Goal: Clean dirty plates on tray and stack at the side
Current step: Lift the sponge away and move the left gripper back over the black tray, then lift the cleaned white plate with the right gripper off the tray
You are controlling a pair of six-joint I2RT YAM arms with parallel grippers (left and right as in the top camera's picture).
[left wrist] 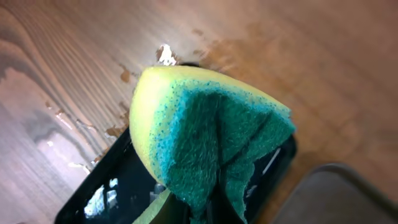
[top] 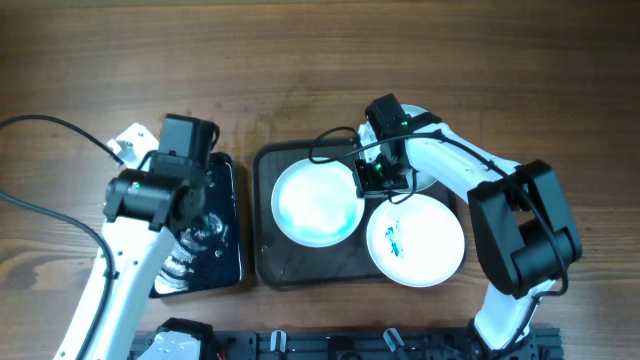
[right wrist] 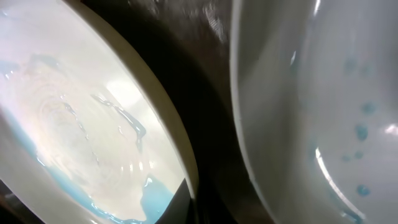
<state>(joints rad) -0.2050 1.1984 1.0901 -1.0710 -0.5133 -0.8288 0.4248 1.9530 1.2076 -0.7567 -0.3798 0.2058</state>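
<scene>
As your left gripper (top: 203,230) clamps a sponge (left wrist: 205,130) over the black tray (top: 228,190), your right gripper (top: 381,178) pinches the rim of the smeared plate.

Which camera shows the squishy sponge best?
The left wrist view: the yellow-and-green sponge fills it, close up. Overhead, the left arm hides it. The right wrist view shows only plates.

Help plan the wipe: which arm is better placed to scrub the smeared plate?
Left, probably: the left end effector grips the sponge beside the tray; the right end effector holds the smeared plate's rim, not a sponge.
</scene>
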